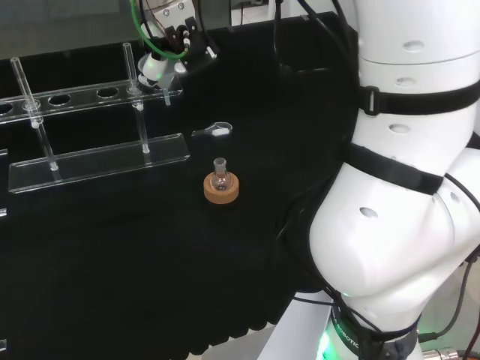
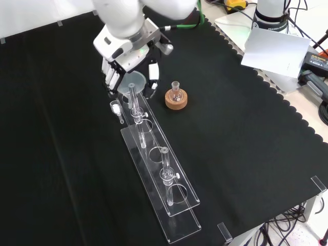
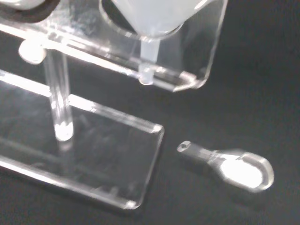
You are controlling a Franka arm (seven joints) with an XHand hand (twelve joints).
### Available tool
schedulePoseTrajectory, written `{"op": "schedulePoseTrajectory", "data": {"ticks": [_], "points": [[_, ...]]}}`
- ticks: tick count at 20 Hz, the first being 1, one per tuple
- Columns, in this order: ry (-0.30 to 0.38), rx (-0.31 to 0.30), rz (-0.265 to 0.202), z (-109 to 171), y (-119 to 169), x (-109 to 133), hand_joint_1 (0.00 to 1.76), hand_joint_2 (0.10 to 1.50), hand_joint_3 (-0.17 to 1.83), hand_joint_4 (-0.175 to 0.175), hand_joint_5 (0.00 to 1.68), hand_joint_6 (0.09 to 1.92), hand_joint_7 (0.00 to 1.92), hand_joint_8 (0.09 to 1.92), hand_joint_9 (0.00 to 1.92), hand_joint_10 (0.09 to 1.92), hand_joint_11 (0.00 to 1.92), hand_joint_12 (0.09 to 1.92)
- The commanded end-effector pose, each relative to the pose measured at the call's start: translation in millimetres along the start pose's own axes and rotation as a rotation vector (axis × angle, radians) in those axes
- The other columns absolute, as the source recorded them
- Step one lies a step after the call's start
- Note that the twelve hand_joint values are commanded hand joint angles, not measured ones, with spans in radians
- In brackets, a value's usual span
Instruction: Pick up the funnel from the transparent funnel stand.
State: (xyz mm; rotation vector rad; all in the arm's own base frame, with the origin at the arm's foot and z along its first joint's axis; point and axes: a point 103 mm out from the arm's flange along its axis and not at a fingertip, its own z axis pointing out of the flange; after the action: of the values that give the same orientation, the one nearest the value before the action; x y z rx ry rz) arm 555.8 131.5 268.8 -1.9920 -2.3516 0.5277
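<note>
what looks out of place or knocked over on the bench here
Only a small clear scoop stands out: it lies flat on the cloth beside the funnel stand. The flask sits upright in its cork ring, and nothing looks spilled or broken.

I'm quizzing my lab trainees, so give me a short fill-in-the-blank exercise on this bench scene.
1. The funnel sits in a hole of the clear ____.
2. The small round flask stands on a ____ ring.
3. The bench is covered with ____ cloth.
4. The hand is at the stand's end nearest the ____.

Missing words: stand; cork; black; flask
</note>
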Motion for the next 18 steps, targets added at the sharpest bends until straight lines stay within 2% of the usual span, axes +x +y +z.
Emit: {"op": "schedulePoseTrajectory", "data": {"ticks": [1, 6, 11, 13, 14, 16, 18], "points": [[-0.11, -0.118, 0.038, -64.6, -20.5, -10.6, 0.9, 0.78, 0.55, -0.073, 0.79, 0.6, 0.96, 0.64, 1.27, 0.22, 1.1, 0.9], [-0.147, -0.088, 0.079, -99.0, -45.8, -22.7, 0.9, 0.77, 0.55, -0.058, 0.84, 0.64, 0.96, 0.64, 1.29, 0.2, 1.11, 0.88], [-0.165, -0.067, 0.126, -119.1, -76.1, -21.2, 0.89, 0.77, 0.55, -0.055, 0.83, 0.65, 0.95, 0.64, 1.29, 0.19, 1.09, 0.88], [-0.141, -0.077, 0.171, -122.0, -91.0, -29.4, 0.89, 0.76, 0.57, -0.053, 0.82, 0.66, 0.94, 0.64, 1.3, 0.18, 1.08, 0.89], [-0.128, -0.084, 0.176, -125.3, -97.8, -29.8, 0.89, 0.76, 0.57, -0.053, 0.82, 0.67, 0.94, 0.64, 1.3, 0.17, 1.08, 0.9], [-0.11, -0.112, 0.136, -130.2, -115.6, -28.0, 0.89, 0.76, 0.57, -0.053, 0.82, 0.67, 0.94, 0.64, 1.3, 0.17, 1.07, 0.9], [-0.138, -0.097, 0.147, -129.4, -127.6, -23.1, 0.89, 0.76, 0.58, -0.053, 0.82, 0.68, 0.93, 0.64, 1.3, 0.16, 1.07, 0.9]]}}
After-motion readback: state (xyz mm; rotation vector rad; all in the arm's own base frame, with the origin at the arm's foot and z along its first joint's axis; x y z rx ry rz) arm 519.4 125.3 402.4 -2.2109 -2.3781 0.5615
